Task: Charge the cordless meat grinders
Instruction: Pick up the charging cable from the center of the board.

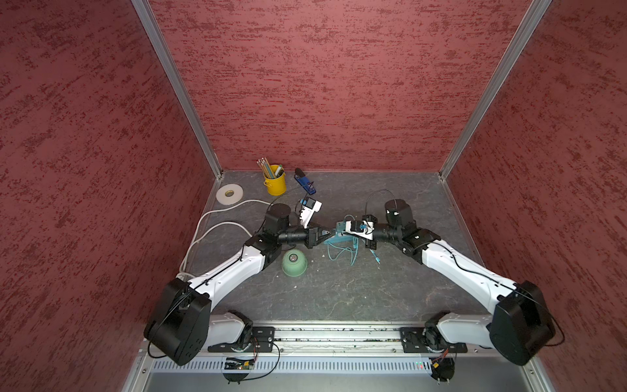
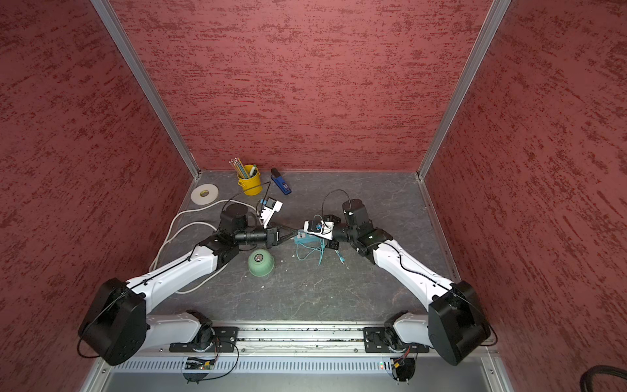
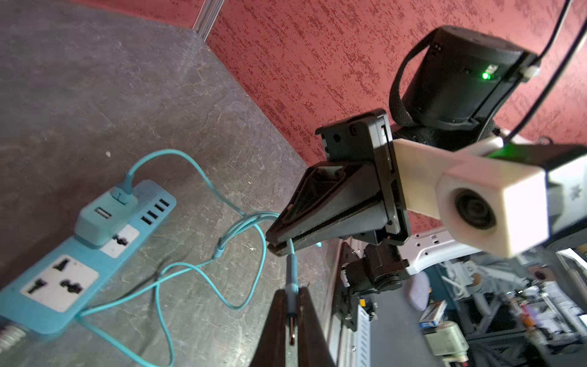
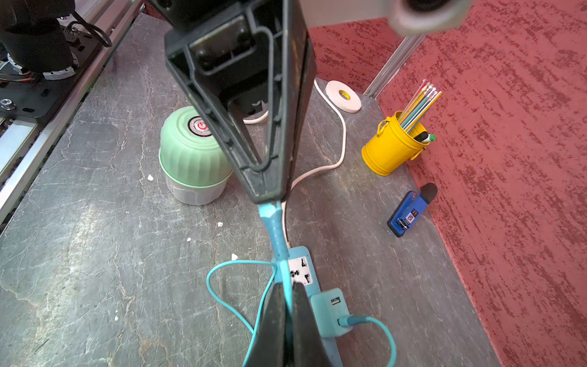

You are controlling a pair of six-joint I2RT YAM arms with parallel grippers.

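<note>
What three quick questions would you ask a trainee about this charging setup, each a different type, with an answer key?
1. True or false: the teal cable is already plugged into the mint-green grinder.
2. Multiple choice: the left jaws and right jaws are both closed on A) the yellow cup, B) the teal cable, C) the tape roll.
3. Fill in: the charger block sits in the teal ____.
Key: 1 false; 2 B; 3 power strip.
</note>
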